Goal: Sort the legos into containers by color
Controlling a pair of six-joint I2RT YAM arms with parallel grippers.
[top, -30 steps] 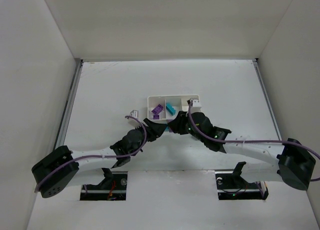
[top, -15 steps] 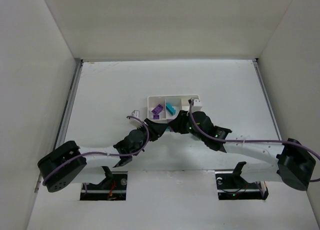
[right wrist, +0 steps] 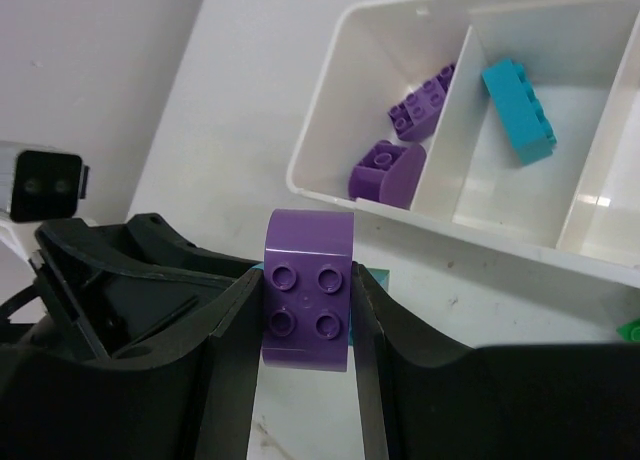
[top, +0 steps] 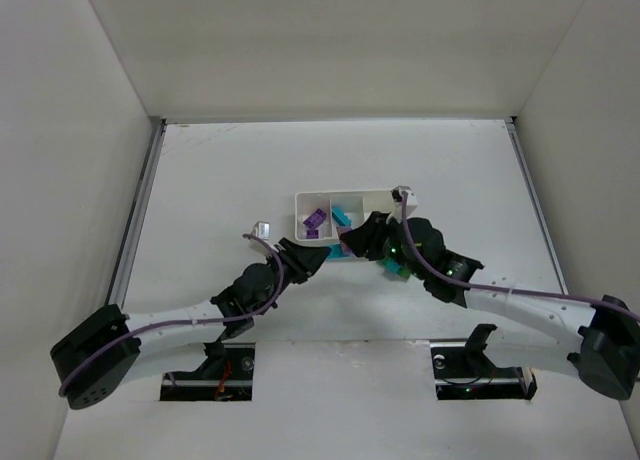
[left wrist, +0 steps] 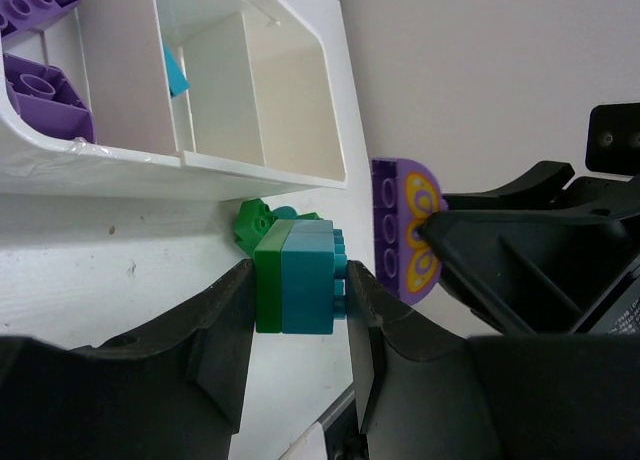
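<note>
White table (top: 220,180), tray (top: 345,193) beside left pincer (left wrist: 296,302)

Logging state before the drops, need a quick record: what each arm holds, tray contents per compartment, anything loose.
left gripper: jaws shut on green-and-teal stack
right gripper: jaws shut on purple rounded brick
tray, left compartment in top view: two purple bricks
middle compartment: one cyan brick
right compartment: no brick visible
loose: green brick on the table by the tray's near wall
</note>
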